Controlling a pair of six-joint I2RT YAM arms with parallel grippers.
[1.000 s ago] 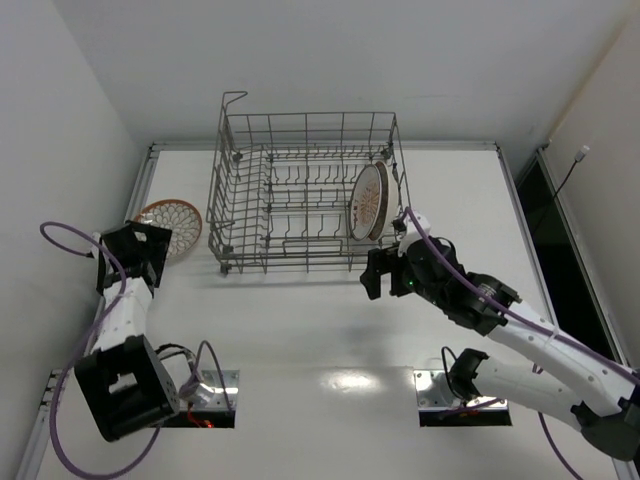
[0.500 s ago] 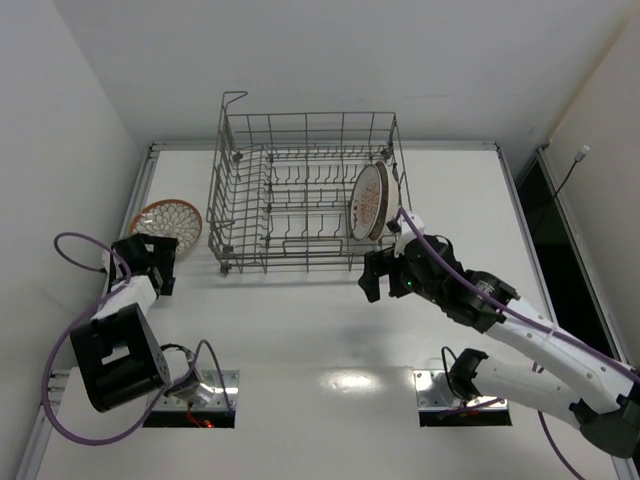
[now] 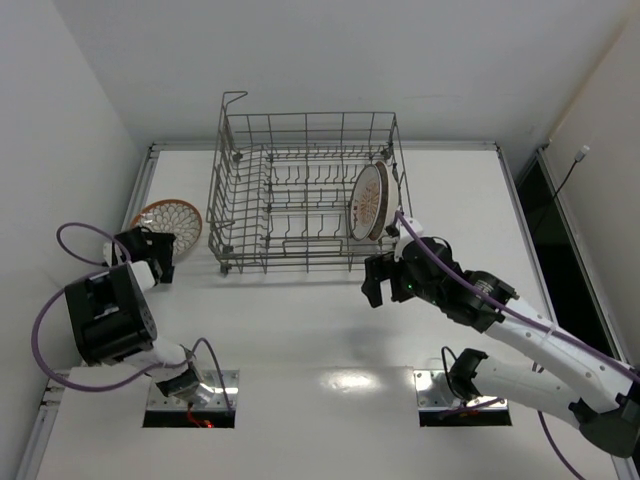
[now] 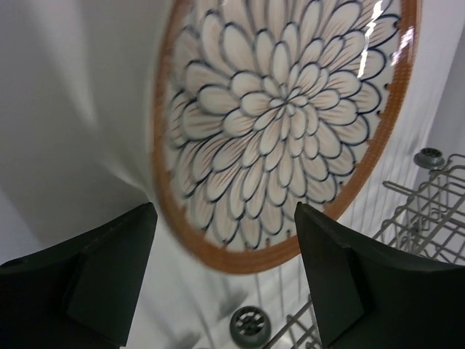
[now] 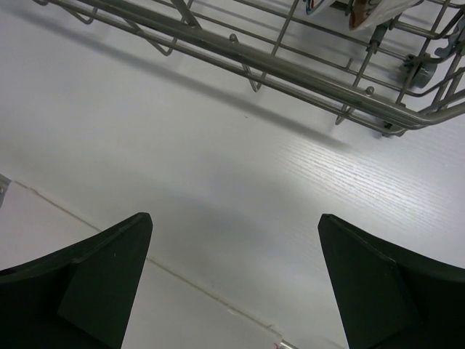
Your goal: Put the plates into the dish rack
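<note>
Lying on the table (image 3: 300, 330) just left of the dish rack (image 3: 310, 128): one lattice plate (image 4: 283, 123), brown-orange rim, face up, not yet loaded. The left gripper (image 4: 225, 218) is hovering close at its near rim, jaws standing apart with nothing between them. Step in hand, by judgement: taking up this plate. To do it well, the arm is going to need one finger under the raised rim and one above, closing on the edge rather than the flat face. It then has to lift clear of the rack's wire side before tipping the plate upright. The racked plates (image 3: 368, 200) are standing on edge at the rack's right end. The right gripper (image 5: 234, 225) is hanging wide open and empty over the table before the rack's near rail.
</note>
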